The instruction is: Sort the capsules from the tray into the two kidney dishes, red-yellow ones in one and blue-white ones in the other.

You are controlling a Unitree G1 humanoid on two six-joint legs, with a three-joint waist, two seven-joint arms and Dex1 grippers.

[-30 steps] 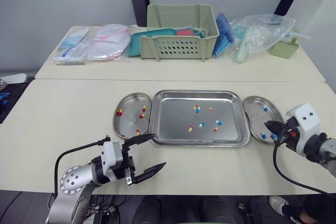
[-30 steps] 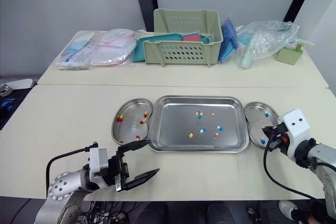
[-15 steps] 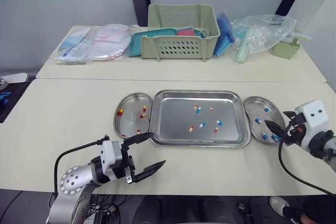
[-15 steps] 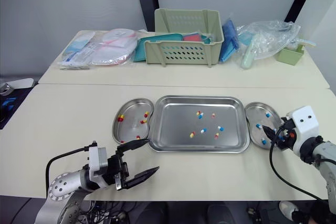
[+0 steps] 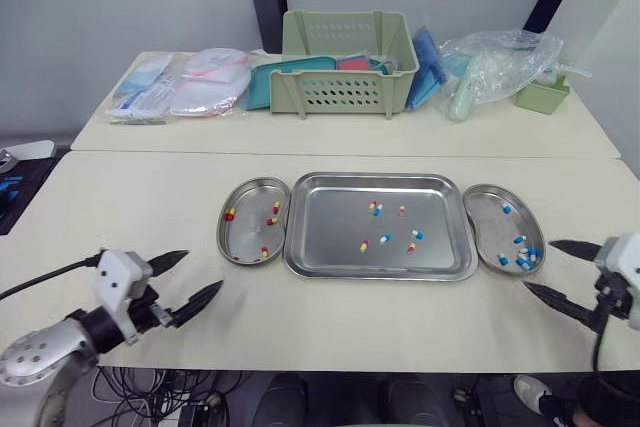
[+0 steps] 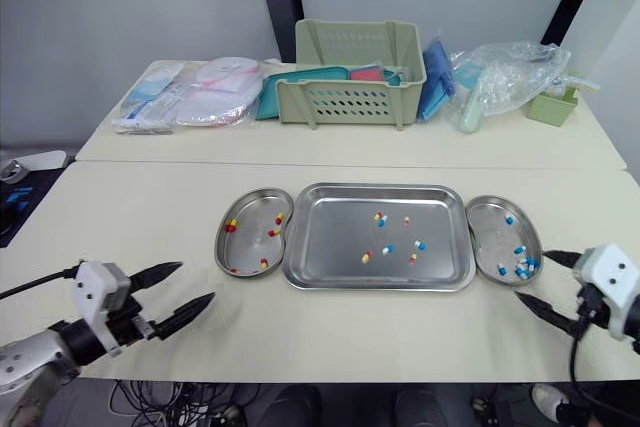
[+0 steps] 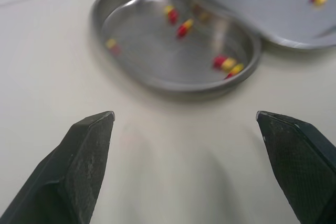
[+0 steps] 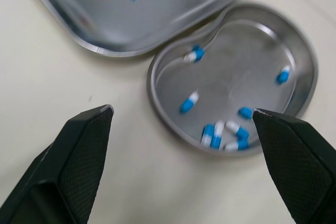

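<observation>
The steel tray (image 5: 377, 269) lies mid-table with several red-yellow and blue-white capsules (image 5: 384, 239) scattered in it. Touching its left side is a kidney dish (image 5: 243, 239) holding several red-yellow capsules (image 7: 227, 63). The kidney dish (image 5: 488, 215) on the tray's right holds several blue-white capsules (image 8: 218, 135). My left gripper (image 5: 200, 273) hovers open and empty over bare table, near the front and left of the left dish. At the front right, my right gripper (image 5: 540, 265) stands open and empty just beside the right dish.
On the back table stand a green basket (image 5: 346, 59), sealed packets (image 5: 178, 84) on the left, a clear plastic bag (image 5: 495, 59) and a small green tub (image 5: 541, 93) on the right. A seam (image 5: 340, 154) separates the two tables.
My right gripper opened over the right dish, leaving a blue-white capsule there, then drew back toward the front right. The left arm pulled away to the left, still open.
</observation>
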